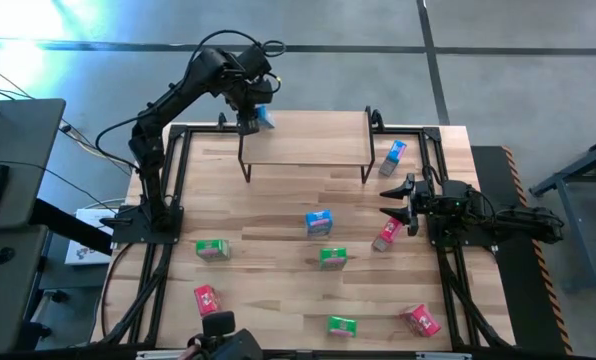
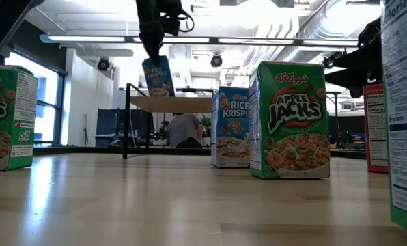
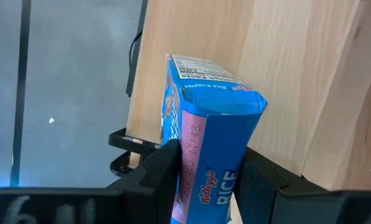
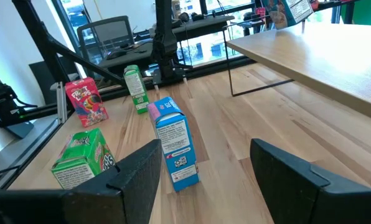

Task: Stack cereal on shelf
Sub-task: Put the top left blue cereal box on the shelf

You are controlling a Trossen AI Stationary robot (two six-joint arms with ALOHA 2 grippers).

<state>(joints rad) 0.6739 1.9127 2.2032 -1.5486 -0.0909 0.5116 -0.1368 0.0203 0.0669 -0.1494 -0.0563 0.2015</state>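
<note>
1. Blue cardboard cereal box, clamped in the left gripper, hangs above the shelf at its far-left corner.
2. Best lowered level until its flat base seats on the smooth pale wood, clear of the edge.
3. Right gripper, jaws apart and empty, waits right of the boxes scattered on the table.

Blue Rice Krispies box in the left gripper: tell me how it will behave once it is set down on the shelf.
The blue box, shut in the left gripper above the shelf, looks like thin cardboard: probably light, and liable to dent under a tight squeeze. It is tall on a narrow base, so it may tip if released tilted.
</note>
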